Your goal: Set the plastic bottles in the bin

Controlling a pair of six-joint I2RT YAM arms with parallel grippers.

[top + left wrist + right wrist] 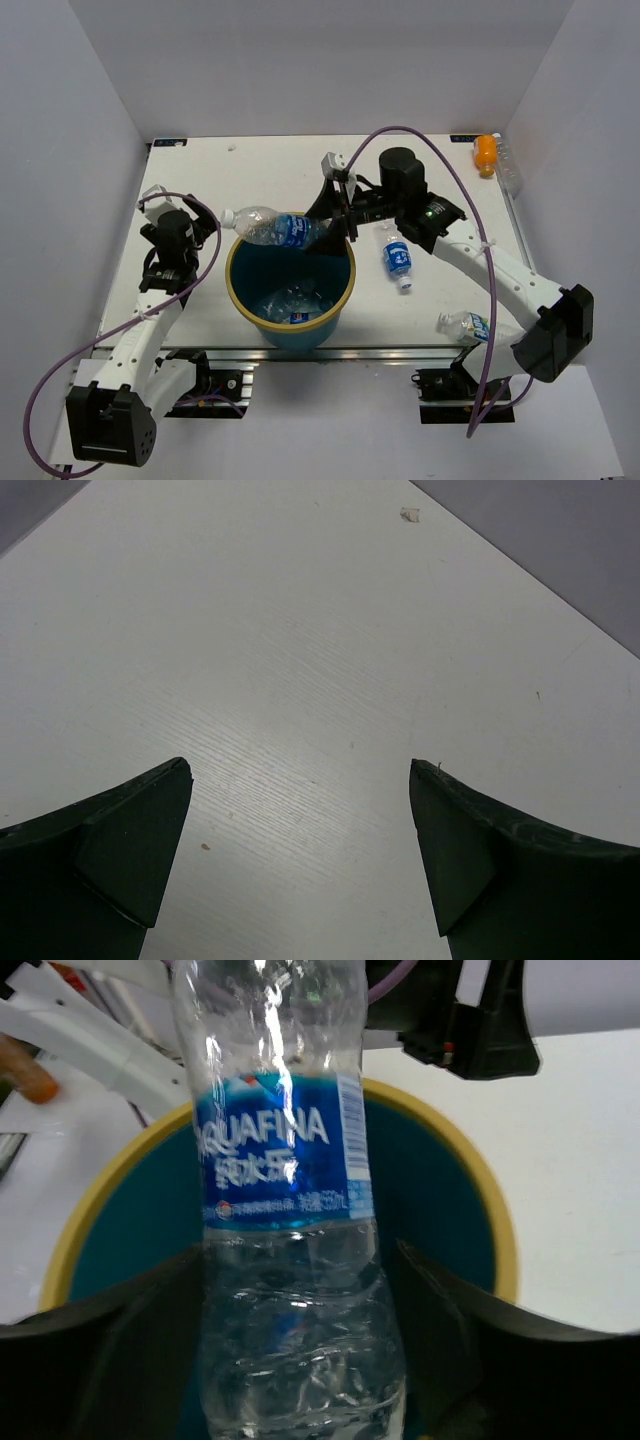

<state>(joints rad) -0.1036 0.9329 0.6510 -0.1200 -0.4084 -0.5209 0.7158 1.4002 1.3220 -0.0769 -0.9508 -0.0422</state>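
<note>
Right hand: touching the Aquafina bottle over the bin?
Touching. Right wrist view shows the Aquafina bottle pinched between both fingers of the right hand; top view has it held up over the bin.

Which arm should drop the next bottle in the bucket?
Right. The right arm's fingers grip a blue-labelled bottle over the bin, so it probably only needs to let go. The left arm's fingers are open and empty over the table.

Bright even light, soft shadows; glare streaks the slightly blurred bottle (280, 1160)
</note>
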